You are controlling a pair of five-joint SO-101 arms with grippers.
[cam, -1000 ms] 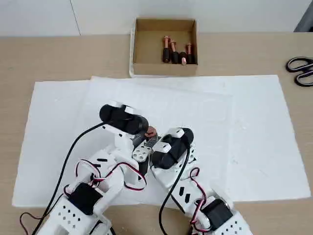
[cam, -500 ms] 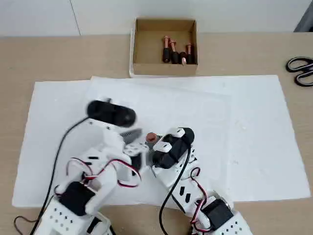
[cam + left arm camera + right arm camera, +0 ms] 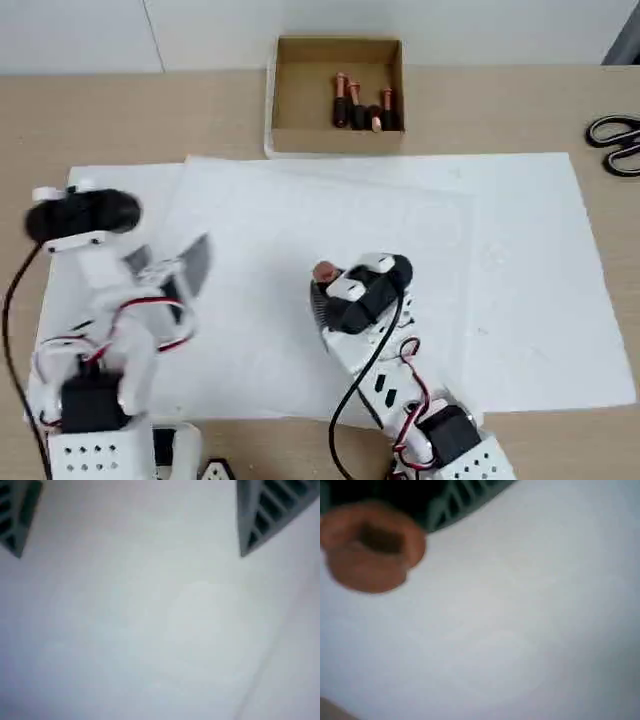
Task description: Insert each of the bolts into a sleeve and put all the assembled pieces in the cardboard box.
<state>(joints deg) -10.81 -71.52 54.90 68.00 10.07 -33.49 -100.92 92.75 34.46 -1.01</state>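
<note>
Four assembled pieces in box, right fingers pinching one bolt, left fingers spread

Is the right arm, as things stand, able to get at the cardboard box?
Probably yes: only flat white sheet lies between the right gripper and the cardboard box, and the left gripper is off to the side.

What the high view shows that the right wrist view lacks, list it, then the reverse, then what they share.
High view adds the cardboard box with assembled pieces inside, the scissors and the open left gripper. Right wrist view adds the dark hollow in the end of the copper bolt. Both show that bolt in the right gripper over the white sheet.
</note>
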